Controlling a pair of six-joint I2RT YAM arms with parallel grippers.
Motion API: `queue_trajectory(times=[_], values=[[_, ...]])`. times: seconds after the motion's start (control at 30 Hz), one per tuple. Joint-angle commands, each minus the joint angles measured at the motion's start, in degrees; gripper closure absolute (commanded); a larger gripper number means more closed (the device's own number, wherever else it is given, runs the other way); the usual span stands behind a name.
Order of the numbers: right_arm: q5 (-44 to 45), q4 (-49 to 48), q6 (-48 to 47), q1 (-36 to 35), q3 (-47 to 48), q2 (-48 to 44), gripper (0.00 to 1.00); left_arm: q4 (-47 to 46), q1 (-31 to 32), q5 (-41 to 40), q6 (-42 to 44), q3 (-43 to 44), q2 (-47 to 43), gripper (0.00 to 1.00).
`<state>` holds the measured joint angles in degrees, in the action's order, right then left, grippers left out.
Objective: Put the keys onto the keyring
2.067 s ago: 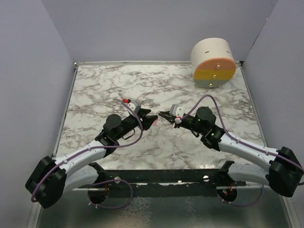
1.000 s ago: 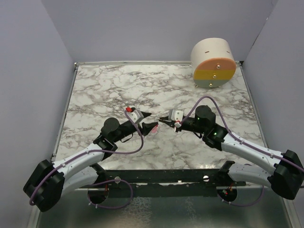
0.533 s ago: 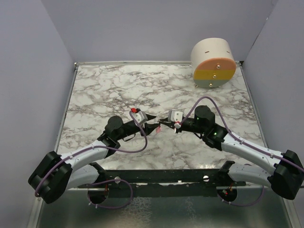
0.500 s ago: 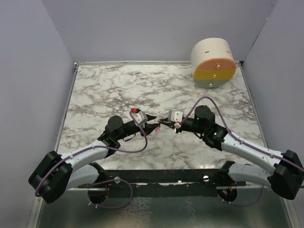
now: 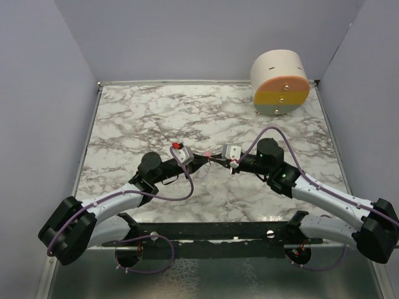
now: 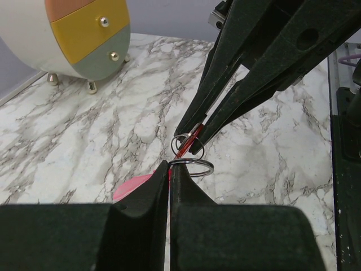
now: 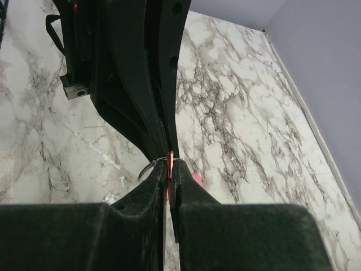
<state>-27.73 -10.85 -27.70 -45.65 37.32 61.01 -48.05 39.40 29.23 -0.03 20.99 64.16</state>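
My left gripper [image 5: 201, 156] is shut on the keyring's thin metal ring [image 6: 192, 167]. Its pink strap [image 6: 132, 187] sticks out behind the jaws. My right gripper [image 5: 216, 159] is shut on the key's red head [image 7: 168, 167]. In the left wrist view the key [image 6: 189, 140] is a red sliver between the right fingertips, with a small wire loop round it, just above the ring. The two grippers meet tip to tip over the table's middle. In the right wrist view the ring [image 7: 147, 166] and a bit of pink strap [image 7: 196, 179] show beside my jaws. The key's blade is hidden.
A round cream drawer unit [image 5: 280, 83] with orange, yellow and grey-green fronts stands at the back right, also in the left wrist view [image 6: 73, 34]. The marble table [image 5: 137, 118] has walls on three sides. A black rail [image 5: 212, 232] runs along the near edge.
My left gripper has moved right and a little nearer with the keyring, closing the gap to my right gripper. The right arm has barely shifted.
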Motion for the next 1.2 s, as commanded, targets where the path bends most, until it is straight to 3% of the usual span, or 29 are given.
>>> queue_trajectory(times=[0.0,0.37,1.17], values=[[0.3,-2.0,1.2,-0.2,-0.4,-1.4,0.99,-1.5,0.0,-2.8,-0.5,1.1,-1.3,1.00],[2.3,-4.4,4.2,-0.2,-3.2,-1.7,0.99,-1.5,0.0,-13.0,-10.1,2.0,-3.3,1.00],[8.8,-7.4,6.1,-0.2,-4.3,0.5,0.99,-0.1,-0.5,-12.6,-23.7,6.2,0.1,1.00]])
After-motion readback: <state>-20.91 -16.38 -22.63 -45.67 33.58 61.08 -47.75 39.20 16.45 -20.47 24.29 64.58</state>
